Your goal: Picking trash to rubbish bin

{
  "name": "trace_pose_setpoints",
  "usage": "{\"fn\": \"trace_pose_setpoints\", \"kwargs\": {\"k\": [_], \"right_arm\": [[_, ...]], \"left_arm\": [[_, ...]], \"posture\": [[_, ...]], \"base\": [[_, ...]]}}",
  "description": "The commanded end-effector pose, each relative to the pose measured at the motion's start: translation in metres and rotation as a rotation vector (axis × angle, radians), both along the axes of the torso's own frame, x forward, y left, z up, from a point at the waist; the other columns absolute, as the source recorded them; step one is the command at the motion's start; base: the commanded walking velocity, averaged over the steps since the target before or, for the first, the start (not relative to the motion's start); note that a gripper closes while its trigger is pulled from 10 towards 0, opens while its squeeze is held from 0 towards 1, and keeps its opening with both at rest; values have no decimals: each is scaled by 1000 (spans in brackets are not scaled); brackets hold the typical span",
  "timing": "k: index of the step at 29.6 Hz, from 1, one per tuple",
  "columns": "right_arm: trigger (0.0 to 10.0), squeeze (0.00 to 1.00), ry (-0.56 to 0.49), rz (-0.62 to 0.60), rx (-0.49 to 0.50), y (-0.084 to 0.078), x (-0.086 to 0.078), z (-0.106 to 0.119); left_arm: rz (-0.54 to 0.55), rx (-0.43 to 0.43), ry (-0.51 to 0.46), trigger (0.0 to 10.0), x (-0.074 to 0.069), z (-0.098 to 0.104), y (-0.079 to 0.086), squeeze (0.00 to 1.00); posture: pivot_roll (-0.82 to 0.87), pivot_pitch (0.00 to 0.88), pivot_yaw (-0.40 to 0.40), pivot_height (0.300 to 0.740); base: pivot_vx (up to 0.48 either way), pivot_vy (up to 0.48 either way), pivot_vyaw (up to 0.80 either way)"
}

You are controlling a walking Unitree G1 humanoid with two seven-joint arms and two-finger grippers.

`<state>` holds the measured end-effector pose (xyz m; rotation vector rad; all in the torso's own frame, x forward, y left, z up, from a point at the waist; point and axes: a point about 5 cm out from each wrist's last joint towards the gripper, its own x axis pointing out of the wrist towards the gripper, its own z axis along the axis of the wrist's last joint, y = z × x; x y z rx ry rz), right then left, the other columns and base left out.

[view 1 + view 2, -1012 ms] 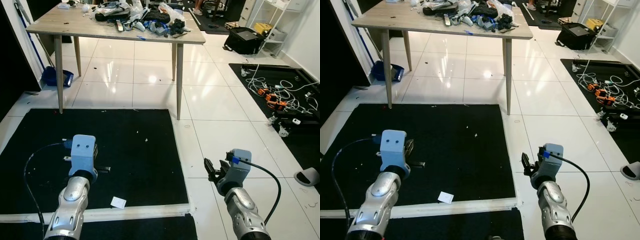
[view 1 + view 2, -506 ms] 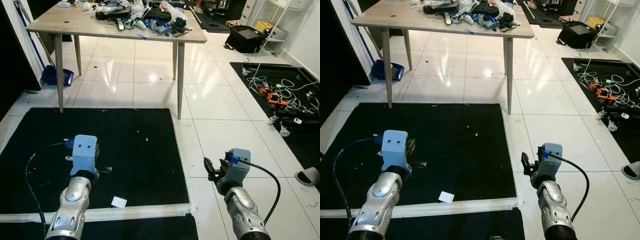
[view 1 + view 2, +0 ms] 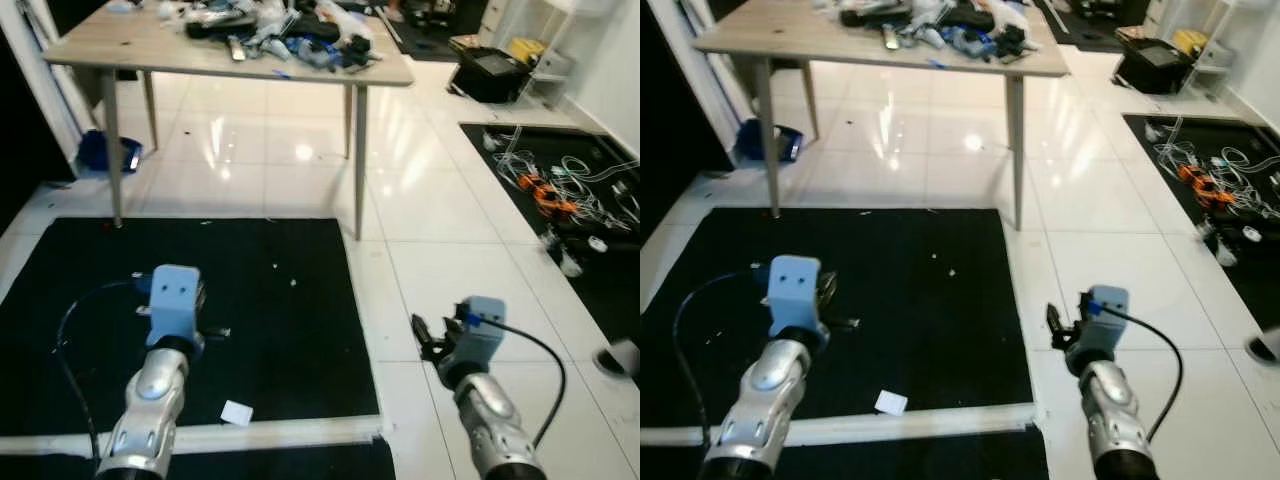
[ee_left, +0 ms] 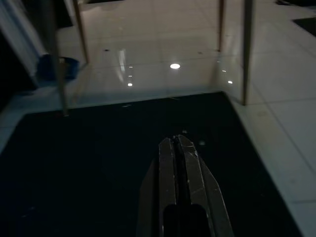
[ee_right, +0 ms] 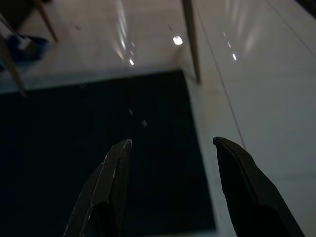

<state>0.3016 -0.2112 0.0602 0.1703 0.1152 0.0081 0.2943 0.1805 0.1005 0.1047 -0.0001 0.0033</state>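
Step in hand, as I judge it: approach, nothing picked up yet.

- My left gripper point(image 4: 178, 148): lower left of the head view, over the matte black mat point(image 3: 280, 330); fingers pressed together, empty.
- Trash: a flat white paper scrap point(image 3: 236, 412), lower centre, near the mat's pale taped edge.
- My right gripper point(image 5: 170, 148): lower right, above glossy white tile point(image 3: 450, 220); fingers spread, empty.

Next move calls for driving on toward the table.
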Motion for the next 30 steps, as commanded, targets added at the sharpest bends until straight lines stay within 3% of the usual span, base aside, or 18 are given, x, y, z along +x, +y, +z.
{"fn": "trace_pose_setpoints", "kwargs": {"k": [1,30], "right_arm": [[10000,0,20,6,13,5,-4,-7],[10000,0,-8,18,30,10,-1,-2]], "left_arm": [[10,3,18,10000,-3,-6,4,0],[3,0,5,10000,-3,-4,0,0]], "posture": [[28,118,-24,740],[26,126,-27,740]], "base": [[277,0,0],[269,0,0]]}}
